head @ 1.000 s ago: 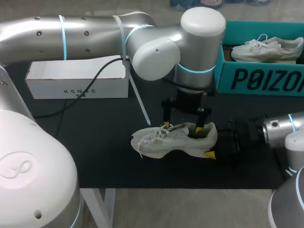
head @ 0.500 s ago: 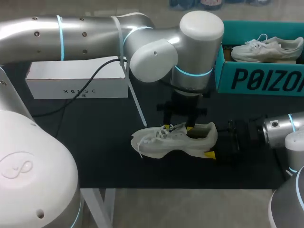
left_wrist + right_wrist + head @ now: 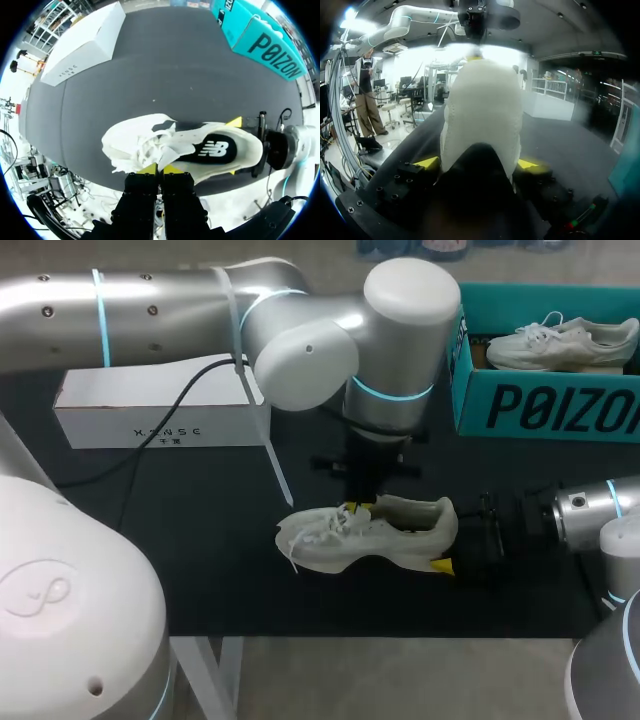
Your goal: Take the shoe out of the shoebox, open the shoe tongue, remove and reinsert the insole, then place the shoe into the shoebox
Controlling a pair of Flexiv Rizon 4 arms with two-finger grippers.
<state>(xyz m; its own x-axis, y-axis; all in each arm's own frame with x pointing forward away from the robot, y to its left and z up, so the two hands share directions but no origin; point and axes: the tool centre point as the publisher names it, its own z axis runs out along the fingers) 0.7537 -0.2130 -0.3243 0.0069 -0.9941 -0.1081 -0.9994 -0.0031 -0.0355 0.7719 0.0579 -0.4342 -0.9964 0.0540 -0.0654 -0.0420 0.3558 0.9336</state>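
"Status on the shoe?"

"I am seeing the shoe (image 3: pixel 370 535) lying on its sole on the bench (image 3: pixel 200 560), outside the shoebox (image 3: pixel 540 410). Its heel is sitting in my right tool (image 3: pixel 476 163) and its toe is pointing away from that tool. The two yellow tips are pressing on the heel from either side, so the right tool is clamping the shoe."

"And what is the left side doing?"

"My left tool (image 3: pixel 160 169) is hanging straight above the shoe, at the front edge of its opening. The tips are drawn almost together and are pinching the edge of the tongue (image 3: pixel 172 147) between them. The laces (image 3: pixel 134 150) are lying loose just beside that tool, on the toe side. Ahead of it I am looking down into the opening, where the dark insole (image 3: pixel 210 150) is lying flat inside the shoe, running toward the heel and the right tool."

"Where is the box sitting?"

"The shoebox is standing on the bench, off to one side of the right tool and well apart from the shoe I am holding. A second shoe (image 3: pixel 560 340), also white, is lying inside it. A white box (image 3: pixel 160 420) is resting well apart from both tools, under my left arm."
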